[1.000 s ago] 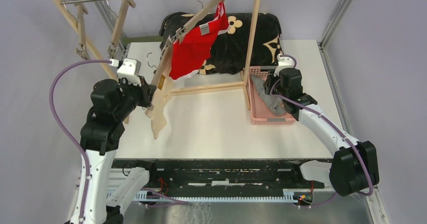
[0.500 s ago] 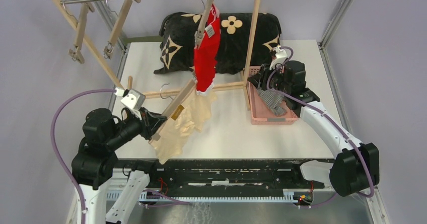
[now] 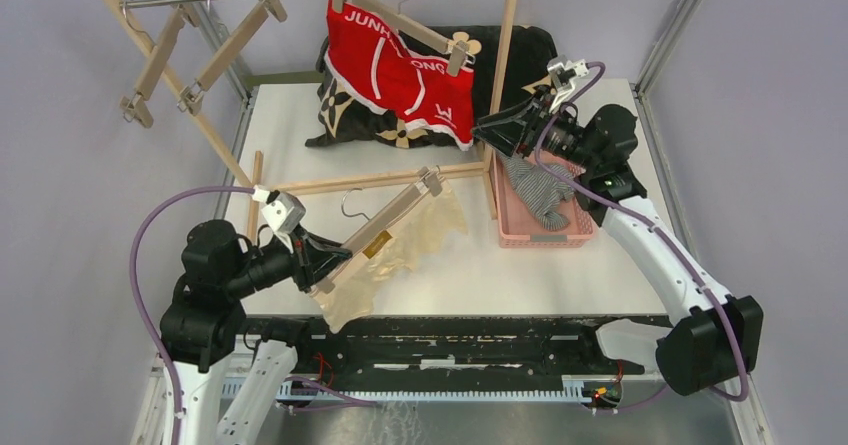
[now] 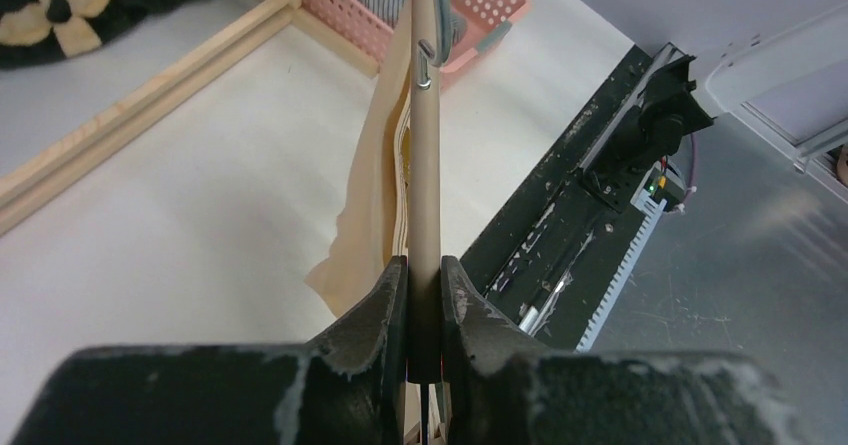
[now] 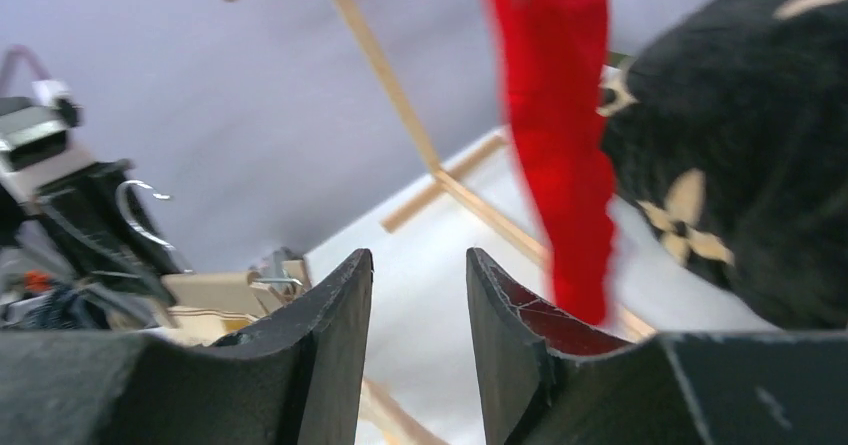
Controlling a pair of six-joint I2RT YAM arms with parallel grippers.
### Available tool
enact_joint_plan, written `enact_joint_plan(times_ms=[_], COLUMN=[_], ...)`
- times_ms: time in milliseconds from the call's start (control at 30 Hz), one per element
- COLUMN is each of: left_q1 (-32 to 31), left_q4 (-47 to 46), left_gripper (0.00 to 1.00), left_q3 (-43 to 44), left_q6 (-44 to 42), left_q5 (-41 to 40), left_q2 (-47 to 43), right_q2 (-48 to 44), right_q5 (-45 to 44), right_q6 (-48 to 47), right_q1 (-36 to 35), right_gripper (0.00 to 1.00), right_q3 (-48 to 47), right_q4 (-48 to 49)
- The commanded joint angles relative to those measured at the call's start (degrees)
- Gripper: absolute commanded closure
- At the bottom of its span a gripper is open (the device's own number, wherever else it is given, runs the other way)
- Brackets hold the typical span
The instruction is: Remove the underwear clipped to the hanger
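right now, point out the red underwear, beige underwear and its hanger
red underwear point(image 3: 400, 70): top external view, front panel
beige underwear point(image 3: 425, 230): top external view, crumpled middle
hanger point(image 3: 390, 220): top external view, mid wooden bar

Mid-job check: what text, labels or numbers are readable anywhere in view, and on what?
"JUNH" and "ONG": white letters on the red underwear; letters between unreadable.
"W": white, near its lower hem.
Gold tag on the tilted wooden hanger: too small to read.

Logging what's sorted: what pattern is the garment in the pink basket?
Grey-and-white striped underwear, best seen in the top external view.
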State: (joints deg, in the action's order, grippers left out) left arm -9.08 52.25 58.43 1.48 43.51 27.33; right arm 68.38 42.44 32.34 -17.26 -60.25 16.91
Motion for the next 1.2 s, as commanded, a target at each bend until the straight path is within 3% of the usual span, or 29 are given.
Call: enact_joint_plan(times_ms=[0, 267, 500, 667, 1033, 1167], left_q1=[0.1, 0.1, 0.0, 0.0, 0.0, 0.0], left_q4=[-10.1, -17.0, -20.8, -24.4, -25.5, -25.6], left_gripper=[0.97, 0.97, 0.97, 0.97, 0.97, 0.97], left_q3=[-1.5, -3.5, -3.5, -4.1, -5.3, -5.7], left_q6=[0.8, 1.1, 2.4, 4.6, 5.5, 5.7], left_q5=[5.9, 9.9, 9.1, 11.1, 13.3, 13.7], left_q2=[-0.5, 4.2, 7.4, 8.3, 7.2, 6.5], right_q2=[4.9, 13.4, 15.7, 14.6, 9.8, 10.1], right_q5=[12.4, 20.4, 21.3, 21.6, 19.5, 19.0], right_q6=[17.0, 39.0, 43.5, 38.7, 13.2, 12.1], right_q1=[-0.3, -0.5, -1.4, -3.2, -8.3, -8.8], right_gripper=[0.51, 0.44, 0.43, 0.43, 0.43, 0.43], right_q3=[-1.3, -1.8, -0.2, 1.9, 0.0, -0.8], right_q4=[23.4, 53.0, 59.7, 55.6, 24.1, 22.2])
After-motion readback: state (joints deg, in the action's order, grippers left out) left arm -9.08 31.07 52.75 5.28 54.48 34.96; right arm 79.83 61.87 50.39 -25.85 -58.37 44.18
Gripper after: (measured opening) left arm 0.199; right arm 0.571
